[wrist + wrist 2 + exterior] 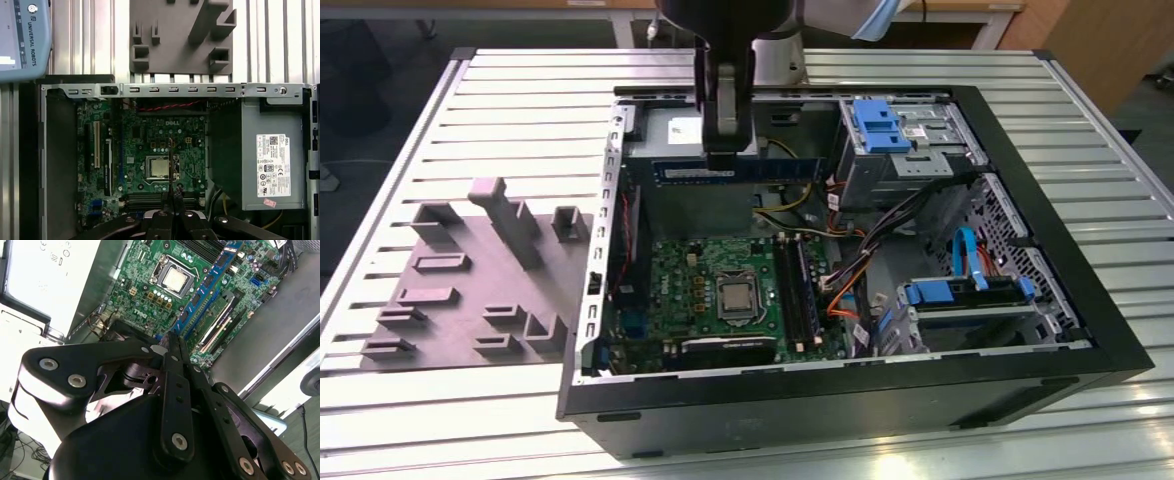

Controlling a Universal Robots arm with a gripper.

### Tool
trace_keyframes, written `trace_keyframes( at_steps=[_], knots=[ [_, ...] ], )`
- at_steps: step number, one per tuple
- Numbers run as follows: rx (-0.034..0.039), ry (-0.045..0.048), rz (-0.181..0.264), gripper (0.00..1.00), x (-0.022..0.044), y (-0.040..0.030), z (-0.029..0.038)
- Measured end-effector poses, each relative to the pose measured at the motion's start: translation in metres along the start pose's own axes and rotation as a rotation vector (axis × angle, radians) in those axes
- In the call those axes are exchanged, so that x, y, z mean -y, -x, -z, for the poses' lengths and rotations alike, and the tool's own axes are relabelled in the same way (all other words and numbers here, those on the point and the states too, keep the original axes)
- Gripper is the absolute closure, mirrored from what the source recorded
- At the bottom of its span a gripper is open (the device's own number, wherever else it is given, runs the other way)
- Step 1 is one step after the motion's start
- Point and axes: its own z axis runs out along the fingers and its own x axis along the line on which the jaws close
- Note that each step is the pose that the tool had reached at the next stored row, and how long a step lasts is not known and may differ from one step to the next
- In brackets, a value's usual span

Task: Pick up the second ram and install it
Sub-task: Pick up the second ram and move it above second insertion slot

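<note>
Clamping slim flat blue second ram (781,171), jaws narrow, over open black case (854,400).

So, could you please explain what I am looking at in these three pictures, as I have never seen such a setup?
One robot arm reaches down over an open computer case standing on a slatted table. The exterior view comes from a camera off the arm. Both wrist views come from cameras riding on the arm, looking past its gripper into the case. The gripper is the arm's grasping part. It is shut on a ram, a thin memory stick, held above the motherboard with its square processor. At the exterior view's left, a grey tray lies on the table beside the case.
</note>
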Motion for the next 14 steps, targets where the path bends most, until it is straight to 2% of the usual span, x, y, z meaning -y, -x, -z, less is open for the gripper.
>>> trace_keyframes(
  at_steps=[14],
  knots=[
    [0.0000, 0.0000, 0.000, 0.89, 0.0023, -0.0002, -0.0063]
  ],
)
